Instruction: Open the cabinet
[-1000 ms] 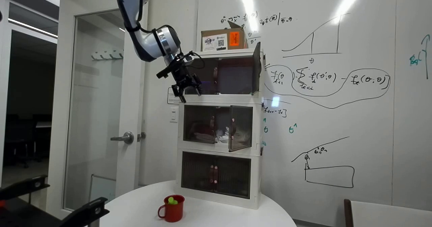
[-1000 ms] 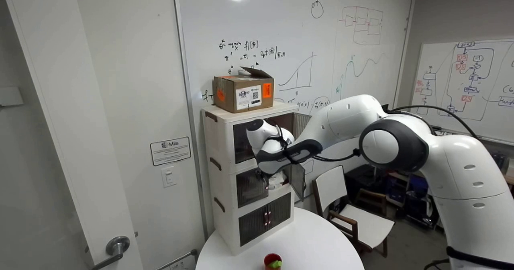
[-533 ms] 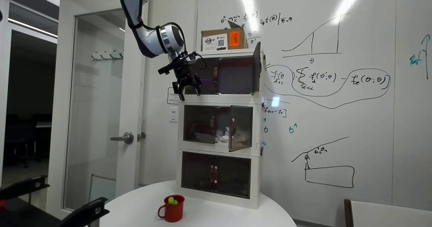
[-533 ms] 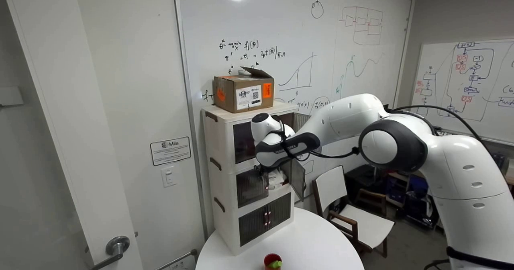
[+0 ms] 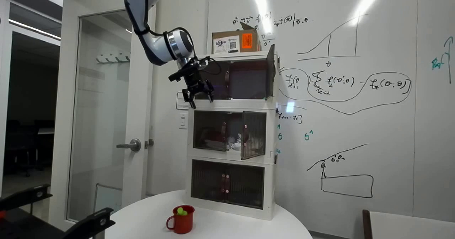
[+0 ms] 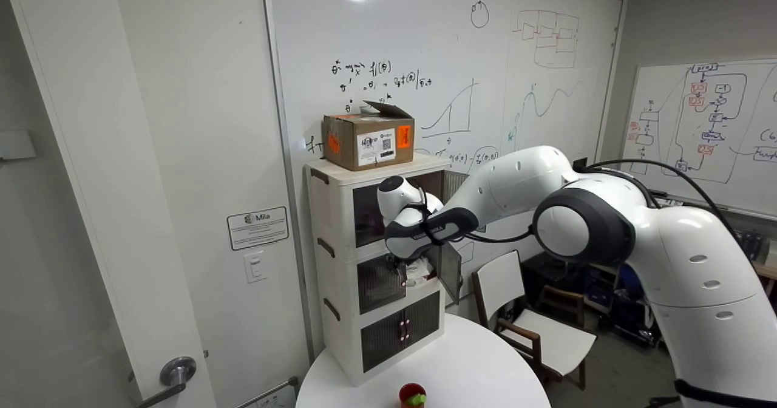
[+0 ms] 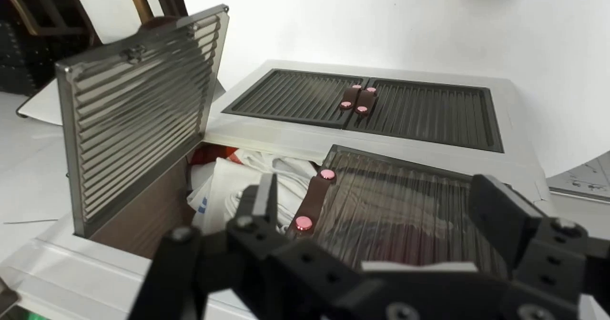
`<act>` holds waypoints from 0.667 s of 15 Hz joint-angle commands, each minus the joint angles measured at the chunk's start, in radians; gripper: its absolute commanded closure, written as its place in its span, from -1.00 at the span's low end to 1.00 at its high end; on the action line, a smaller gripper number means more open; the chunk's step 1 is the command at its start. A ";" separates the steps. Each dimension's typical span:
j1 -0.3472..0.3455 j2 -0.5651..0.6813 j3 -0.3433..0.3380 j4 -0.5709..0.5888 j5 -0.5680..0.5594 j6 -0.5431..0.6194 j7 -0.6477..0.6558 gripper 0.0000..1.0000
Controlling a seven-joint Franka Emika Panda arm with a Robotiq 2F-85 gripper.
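Note:
The cabinet (image 5: 231, 155) (image 6: 337, 274) is a white stack of three compartments with dark ribbed doors. In its middle compartment the right-hand door (image 5: 253, 135) (image 7: 143, 115) is swung outward, baring white cloth (image 7: 224, 191). The left-hand door (image 5: 209, 130) (image 7: 395, 205) covers its half and seems slightly proud of the frame; a brown handle (image 7: 312, 198) with pink studs runs along its edge. My gripper (image 5: 202, 103) (image 7: 374, 182) is open with nothing between its fingers, above and in front of that left-hand door, fingers pointing down. The arm mostly hides it in an exterior view.
The top compartment's right door (image 5: 270, 72) juts outward; the bottom doors (image 5: 227, 185) are closed. A cardboard box (image 6: 376, 141) sits on top of the cabinet. A red mug (image 5: 183, 221) stands on the round white table (image 5: 142, 214). A chair (image 6: 546, 335) is beside the table.
My gripper rose a little, then came back down, ending slightly farther right in an exterior view. The upper arm shifted a little. The cabinet doors have not moved.

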State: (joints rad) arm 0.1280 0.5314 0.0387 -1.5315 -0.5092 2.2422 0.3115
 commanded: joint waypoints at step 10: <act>-0.016 0.167 -0.096 0.205 0.052 0.061 -0.229 -1.00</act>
State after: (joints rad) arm 0.1136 0.6246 -0.0375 -1.4259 -0.4864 2.2857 0.1242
